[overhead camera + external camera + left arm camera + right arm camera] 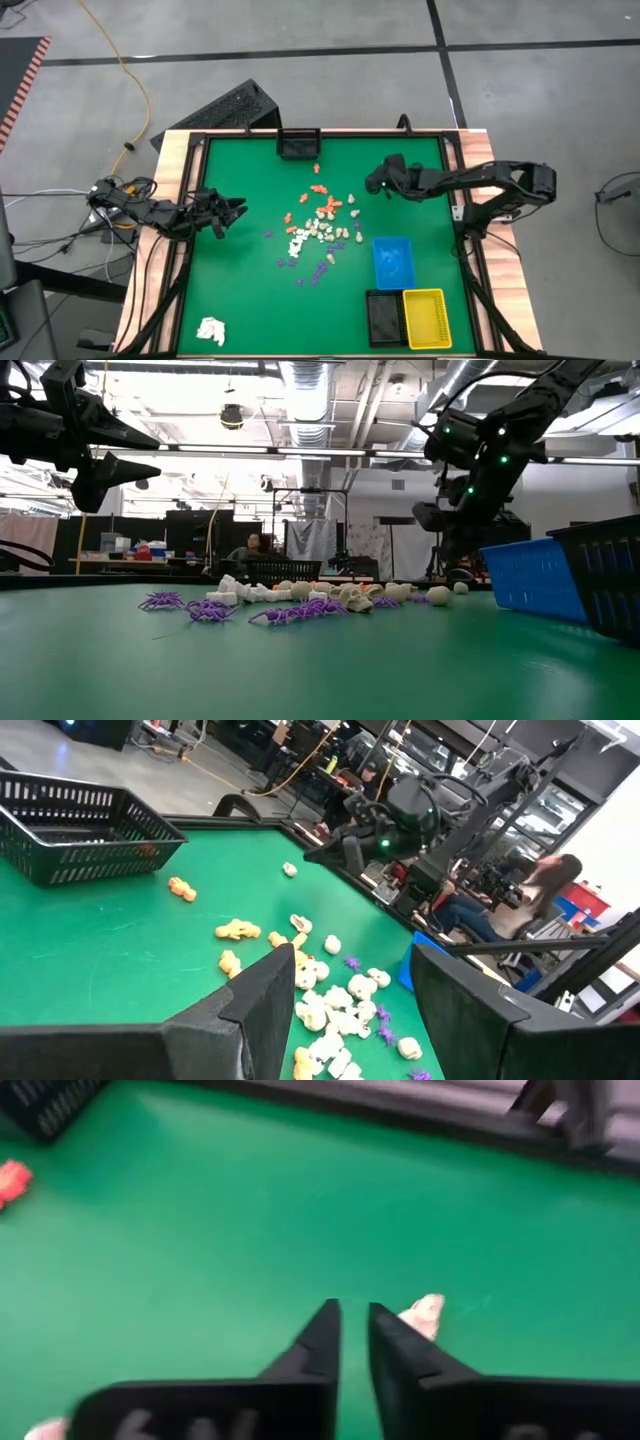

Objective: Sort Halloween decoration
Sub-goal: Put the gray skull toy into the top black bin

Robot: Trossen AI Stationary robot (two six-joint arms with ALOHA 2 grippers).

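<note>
High view: the tiny orange, cream, white and purple Halloween figurine pieces (318,228) lie scattered mid-tabletop (240,290), none visibly in the blue plastic tray (392,262), black mesh tray (384,317) or yellow mesh tray (426,318). The right end effector (374,184) hovers beyond the pile — its fingers (318,1342) slightly parted, empty, a cream piece (423,1313) just beside them. I judge this a pick attempt; next, straddle and close. Left end effector (236,208) waits released. The tips do not touch the mat.
</note>
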